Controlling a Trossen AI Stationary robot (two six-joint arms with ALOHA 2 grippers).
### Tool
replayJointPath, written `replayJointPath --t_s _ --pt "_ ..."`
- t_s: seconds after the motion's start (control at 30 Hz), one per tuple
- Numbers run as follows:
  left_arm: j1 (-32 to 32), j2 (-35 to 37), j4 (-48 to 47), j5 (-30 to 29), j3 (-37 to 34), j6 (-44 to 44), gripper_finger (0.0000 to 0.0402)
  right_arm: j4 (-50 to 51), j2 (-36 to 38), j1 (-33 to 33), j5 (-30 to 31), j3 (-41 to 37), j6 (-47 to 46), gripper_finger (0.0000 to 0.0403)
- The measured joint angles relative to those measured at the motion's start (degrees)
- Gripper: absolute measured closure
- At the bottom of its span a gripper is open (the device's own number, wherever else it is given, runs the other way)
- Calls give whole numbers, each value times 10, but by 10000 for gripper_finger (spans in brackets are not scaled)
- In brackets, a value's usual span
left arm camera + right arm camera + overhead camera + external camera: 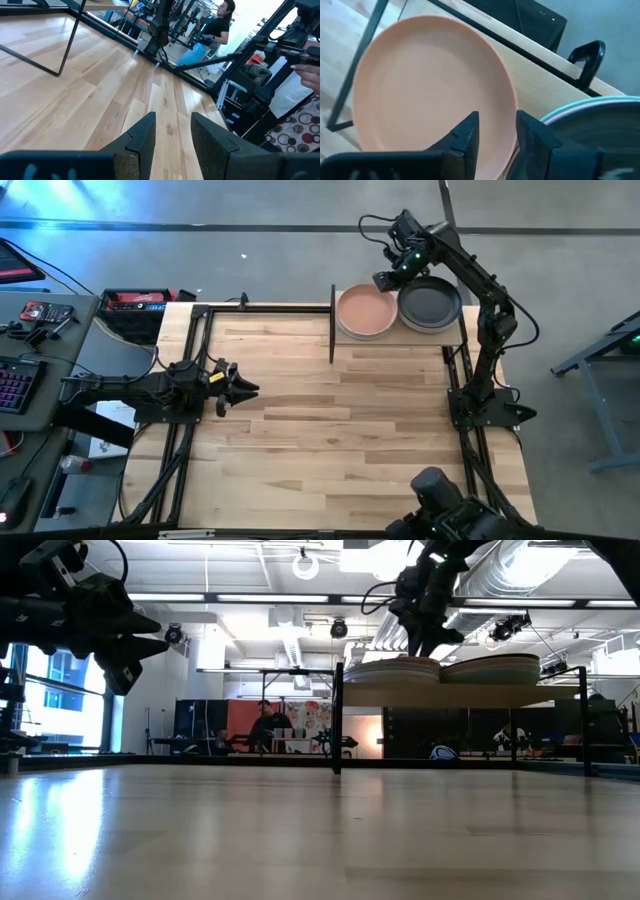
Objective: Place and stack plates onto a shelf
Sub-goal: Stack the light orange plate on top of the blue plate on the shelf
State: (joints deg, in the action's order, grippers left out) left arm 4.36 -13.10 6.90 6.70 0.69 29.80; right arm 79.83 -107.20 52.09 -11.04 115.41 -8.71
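Observation:
The shelf (400, 338) stands at the table's far right, carrying two stacks of plates. The left stack is topped by a terracotta plate (365, 312), the right one by a dark plate (430, 305) with a teal rim (570, 107) showing under it. In the low view both stacks (392, 668) rest on the shelf board (460, 692). My right gripper (385, 280) is open and hovers over the right rim of the terracotta plate (420, 85), one finger over the plate and one outside it. My left gripper (243, 390) waits open at the table's left, above bare wood. My right gripper comes from above, slanting down, with its fingers (467, 132) on either side of the terracotta plate's rim (507, 130). Whether they touch the rim I cannot tell. The plate lies flat on its stack.
A black clamp (587, 57) sits at the shelf's far edge. Bare tabletop (330, 420) spreads between the arms. A keyboard and tools (30, 350) lie left of the table. A person (215, 30) sits in the room beyond, and a hand (307, 75) shows at the edge.

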Motion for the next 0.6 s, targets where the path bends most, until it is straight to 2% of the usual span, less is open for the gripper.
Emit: replayJointPath --t_s 0.17,0.33,0.6 --pt "0 0 0 0 0 0 289 24 0 1 -26 21 -24 295" --pt "0 0 0 0 0 0 289 61 1 -24 -29 24 -35 295" --pt "0 0 0 0 0 0 289 52 0 -91 33 -16 -43 295"
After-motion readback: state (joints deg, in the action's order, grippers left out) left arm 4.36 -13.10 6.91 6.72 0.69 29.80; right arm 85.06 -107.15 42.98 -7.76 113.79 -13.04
